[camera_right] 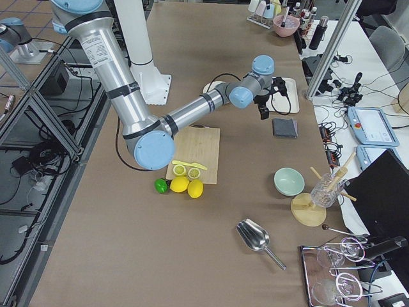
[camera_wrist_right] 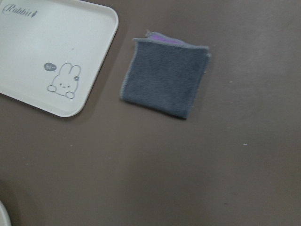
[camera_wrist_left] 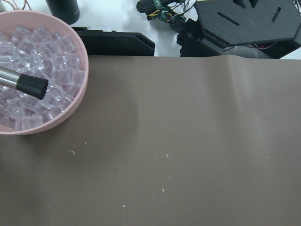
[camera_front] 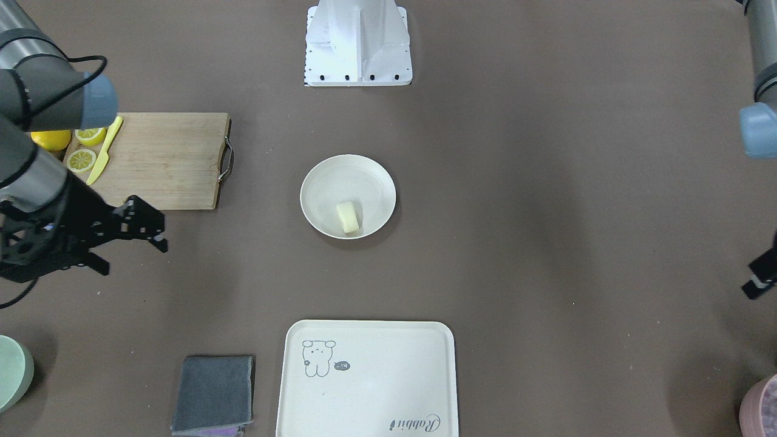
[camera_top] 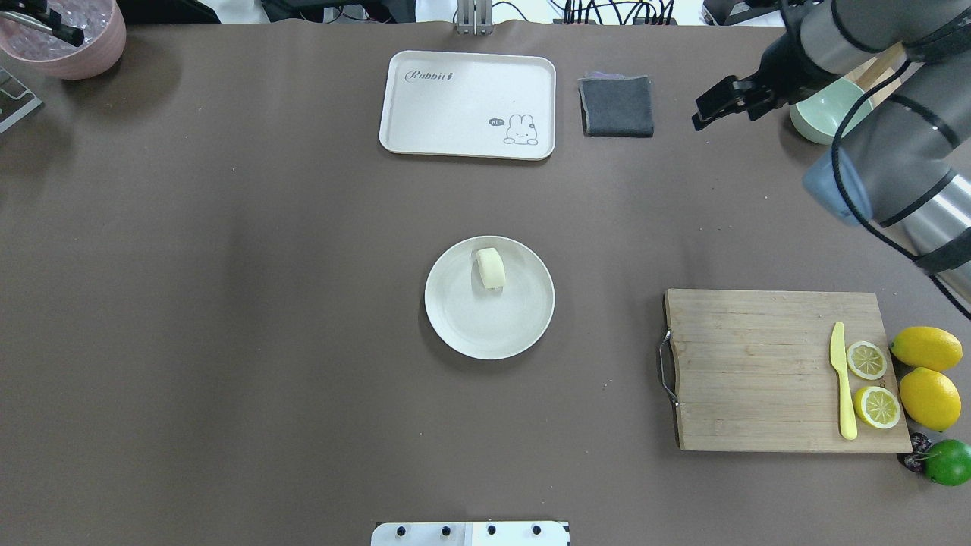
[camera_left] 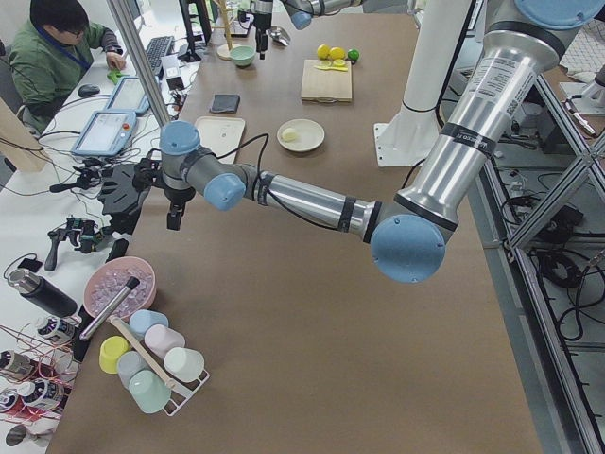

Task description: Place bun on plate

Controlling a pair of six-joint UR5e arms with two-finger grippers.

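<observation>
Pincer on my right arm hangs open and empty, well apart from the plate, where the bun lies toward the far rim. My left pincer is open too. The bun seems to be on its curved side, so bumping the plate might roll it. The overhead view shows this; my right wrist view sees only cloth, tray and a sliver of the plate's rim.

Silver-grey arms with pale blue joint caps and black cables

Overhead and front cameras look steeply down on the plate from opposite sides; both end cameras see it from farther off. The wrist cameras sit close above the table, seemingly well away from it.
</observation>
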